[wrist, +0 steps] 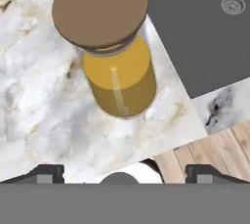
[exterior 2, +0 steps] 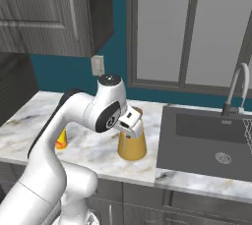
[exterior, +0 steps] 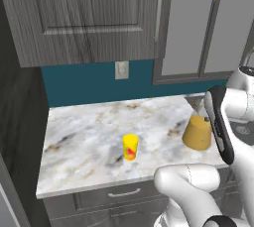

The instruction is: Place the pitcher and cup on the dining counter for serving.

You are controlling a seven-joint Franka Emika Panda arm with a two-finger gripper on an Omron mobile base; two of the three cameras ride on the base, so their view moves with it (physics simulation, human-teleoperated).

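The pitcher (exterior: 197, 133) (exterior 2: 132, 146) (wrist: 119, 71), mustard-yellow with a flat tan-brown lid, stands upright on the marble counter (exterior: 89, 137) close to the sink. My gripper (wrist: 124, 171) (exterior 2: 131, 121) hovers just above and in front of it, open, with its fingertips wide apart and nothing between them. The small yellow cup (exterior: 130, 147) (exterior 2: 61, 139) with its red-orange mark stands upright further left on the same counter, partly behind my arm in the right base view. The dining counter is out of view.
A dark sink (exterior 2: 206, 140) (wrist: 205, 32) with a faucet (exterior 2: 236, 89) lies right of the pitcher. Grey upper cabinets (exterior: 94, 13) hang over the counter, with a wall outlet (exterior: 121, 70) below them. Wooden floor (wrist: 210, 154) shows past the counter's front edge.
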